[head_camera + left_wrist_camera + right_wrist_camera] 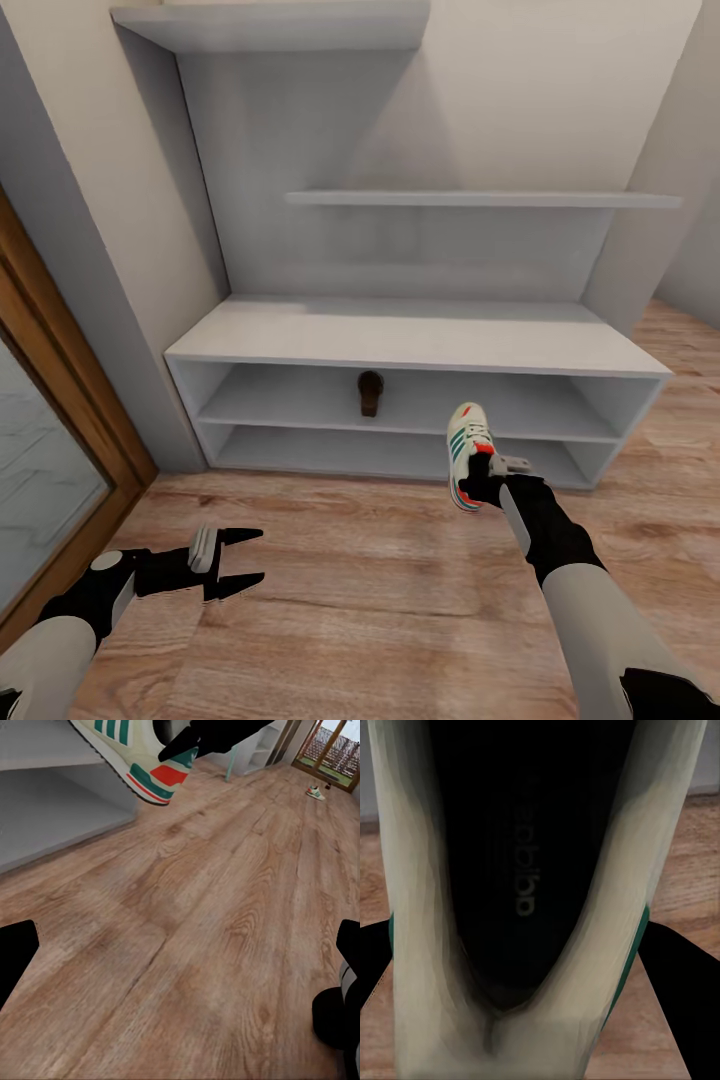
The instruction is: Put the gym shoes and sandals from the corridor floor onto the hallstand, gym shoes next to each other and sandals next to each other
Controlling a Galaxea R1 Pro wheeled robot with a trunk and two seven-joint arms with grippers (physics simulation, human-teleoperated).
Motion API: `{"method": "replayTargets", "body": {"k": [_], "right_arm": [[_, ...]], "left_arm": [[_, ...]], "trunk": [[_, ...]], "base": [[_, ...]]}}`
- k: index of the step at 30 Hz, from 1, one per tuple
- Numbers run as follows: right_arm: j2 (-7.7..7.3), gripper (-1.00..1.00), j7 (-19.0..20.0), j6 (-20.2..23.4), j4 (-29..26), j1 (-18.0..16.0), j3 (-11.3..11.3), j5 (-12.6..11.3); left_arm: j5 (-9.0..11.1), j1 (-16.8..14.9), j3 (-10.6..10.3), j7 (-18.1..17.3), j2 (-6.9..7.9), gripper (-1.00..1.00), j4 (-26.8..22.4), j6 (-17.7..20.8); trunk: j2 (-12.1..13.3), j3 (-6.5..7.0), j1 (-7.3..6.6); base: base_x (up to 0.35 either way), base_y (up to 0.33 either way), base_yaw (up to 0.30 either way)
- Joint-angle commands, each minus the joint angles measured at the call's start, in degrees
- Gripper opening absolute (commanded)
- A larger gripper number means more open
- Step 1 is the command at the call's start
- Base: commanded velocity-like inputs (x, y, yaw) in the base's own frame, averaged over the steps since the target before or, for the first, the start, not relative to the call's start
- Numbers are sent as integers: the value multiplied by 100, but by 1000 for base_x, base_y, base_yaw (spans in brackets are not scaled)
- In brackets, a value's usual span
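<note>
One white gym shoe with green stripes and a red-orange heel hangs in the air just in front of the hallstand, toe toward the shelves. My right gripper is shut on its heel end. In the right wrist view the shoe's dark inside sits between the black fingers. One dark brown sandal stands on the hallstand's upper open shelf. My left gripper is open and empty, low over the corridor floor. Its wrist view shows the held shoe and a second gym shoe far down the floor.
A wood-framed glass door stands close on the left. Stepped grey wall shelves hang above the hallstand's flat top. The left wrist view shows a white shelf unit and a glazed door far off.
</note>
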Motion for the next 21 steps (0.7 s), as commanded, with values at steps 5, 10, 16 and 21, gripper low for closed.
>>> {"method": "replayTargets", "body": {"k": [5,10,16,21], "right_arm": [[1,-100,-12,31,-4,-2,-4,6],[1,-100,-14,29,1,-2,2,6],[1,-100,-10,31,15,-2,3,-2],[1,-100,-7,33,17,-2,3,-3]], "left_arm": [[-50,-7,47,-21,-8,100,-3,-42],[-50,-7,47,-21,-7,100,-3,-42],[-50,-4,41,-21,-46,100,-3,-42],[-50,-2,38,-21,-121,100,-3,-42]], "trunk": [[-2,-5,2],[-2,-5,2],[-2,-5,2],[-2,-5,2]], "base": [[325,0,0],[338,0,0],[344,0,0],[345,0,0]]}}
